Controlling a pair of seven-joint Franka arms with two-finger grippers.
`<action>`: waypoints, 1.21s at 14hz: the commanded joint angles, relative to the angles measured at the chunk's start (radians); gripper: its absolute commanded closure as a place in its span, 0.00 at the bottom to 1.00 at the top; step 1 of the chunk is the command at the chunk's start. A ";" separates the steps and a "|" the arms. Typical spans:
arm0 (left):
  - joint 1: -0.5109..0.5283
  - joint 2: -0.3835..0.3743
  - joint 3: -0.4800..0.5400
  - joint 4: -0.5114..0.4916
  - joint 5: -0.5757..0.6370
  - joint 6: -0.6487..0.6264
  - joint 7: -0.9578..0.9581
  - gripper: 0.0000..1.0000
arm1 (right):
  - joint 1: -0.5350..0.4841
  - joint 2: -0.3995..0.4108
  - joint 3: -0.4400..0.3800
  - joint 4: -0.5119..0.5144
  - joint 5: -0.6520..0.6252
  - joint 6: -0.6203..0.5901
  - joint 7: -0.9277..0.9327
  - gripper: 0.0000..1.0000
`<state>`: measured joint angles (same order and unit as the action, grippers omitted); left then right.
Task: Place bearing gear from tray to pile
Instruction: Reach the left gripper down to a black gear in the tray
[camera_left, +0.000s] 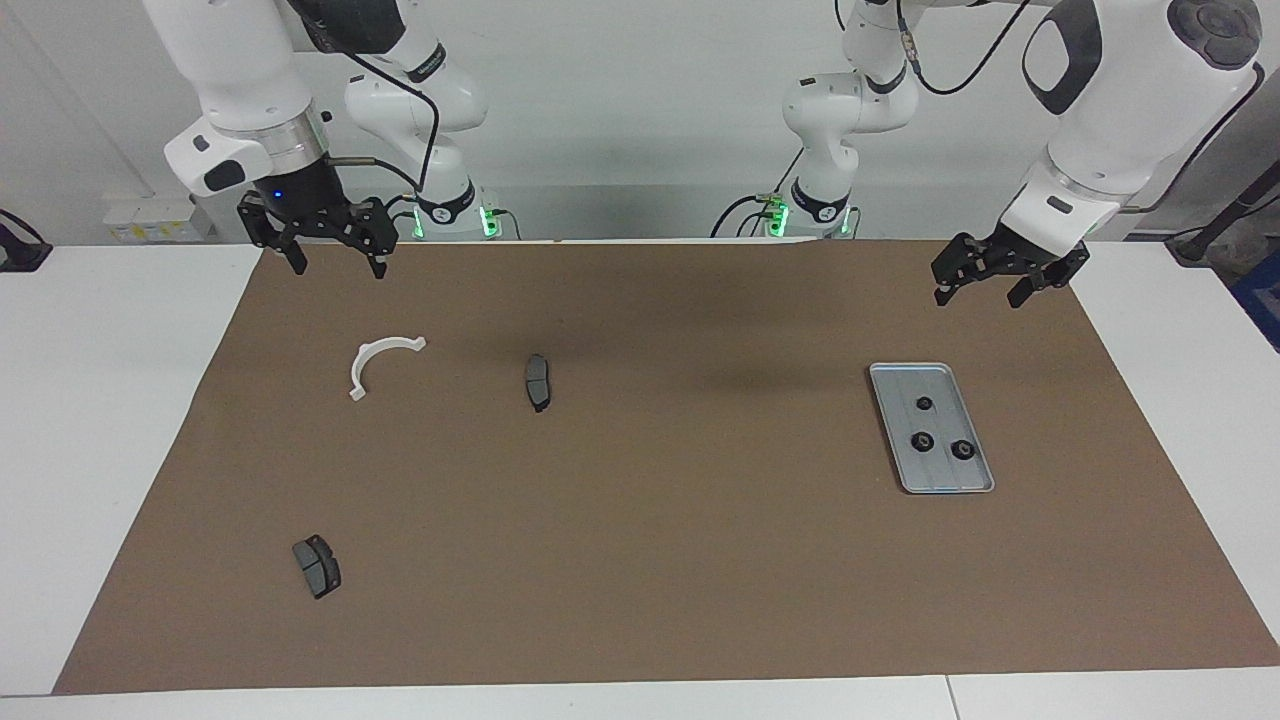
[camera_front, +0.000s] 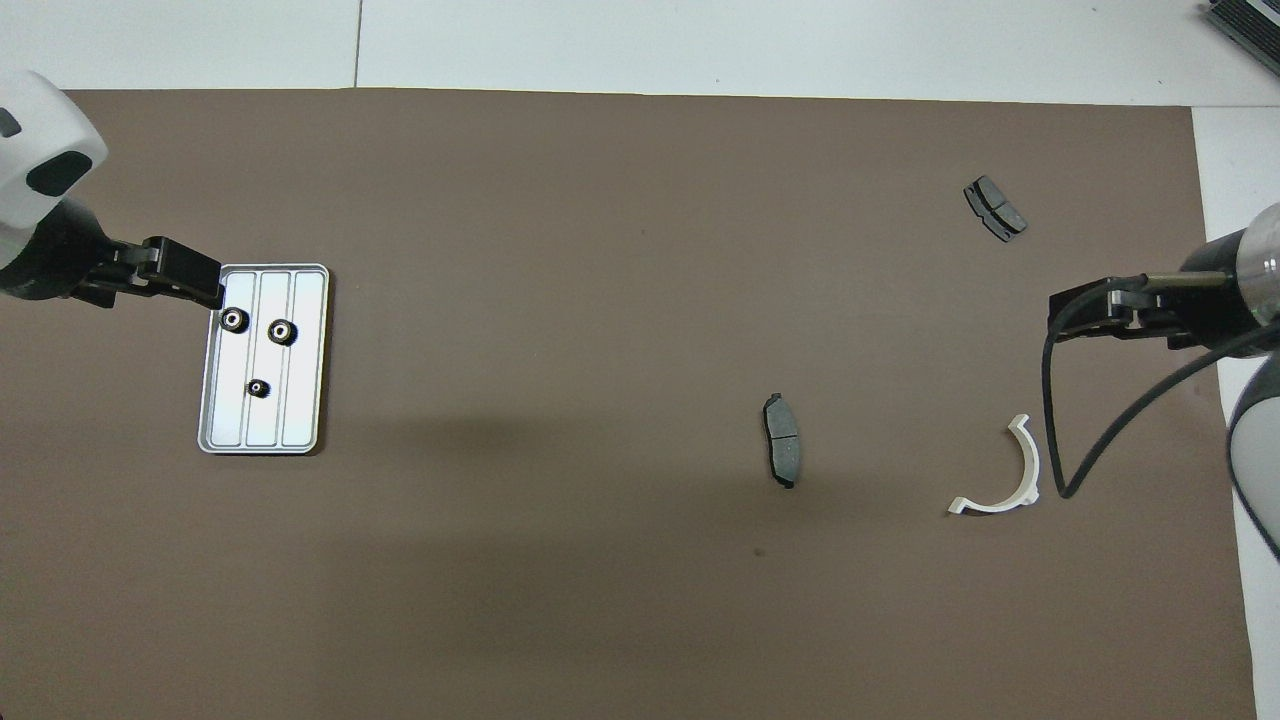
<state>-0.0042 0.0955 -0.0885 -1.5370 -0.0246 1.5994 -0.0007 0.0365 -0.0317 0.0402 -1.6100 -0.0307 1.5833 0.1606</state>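
Sitting on the brown mat (camera_left: 640, 560) that is covering the worktop (camera_left: 110, 420), toward the left arm's end, the tray (camera_left: 948, 478) is holding three small black bearing gears (camera_left: 918, 441) inside its rim: one is lying nearer to the robots, and the other two are lying side by side farther out, none touching another. The left gripper (camera_left: 983, 282) is hanging in the air over the mat, near the tray's end that is farther from the robots, with its jaws spread wide and holding nothing; from overhead its tip is overlapping the tray's corner. The pile is lying scattered toward the right arm's end: a white plastic arc (camera_left: 380, 362) nearest the robots, one dark brake pad (camera_left: 538, 382) beside it toward the middle of the mat, and a second brake pad (camera_left: 317, 566) well apart, much farther from the robots. The right gripper (camera_left: 332, 262) is waiting in the air over the mat toward the right arm's end, a little farther from the robots than the arc, its jaws also standing wide and empty.
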 joint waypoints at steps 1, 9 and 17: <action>0.003 -0.045 0.001 -0.060 0.017 0.042 -0.005 0.00 | -0.004 -0.039 -0.003 -0.051 0.002 0.006 -0.032 0.00; 0.058 0.071 -0.001 -0.198 0.012 0.333 -0.001 0.11 | -0.004 -0.039 -0.003 -0.050 0.011 0.006 -0.032 0.00; 0.061 0.234 0.001 -0.330 0.012 0.672 -0.001 0.32 | -0.006 -0.039 -0.003 -0.048 0.012 0.004 -0.032 0.00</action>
<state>0.0519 0.3361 -0.0872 -1.8223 -0.0239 2.2109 0.0004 0.0363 -0.0447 0.0402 -1.6306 -0.0306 1.5833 0.1604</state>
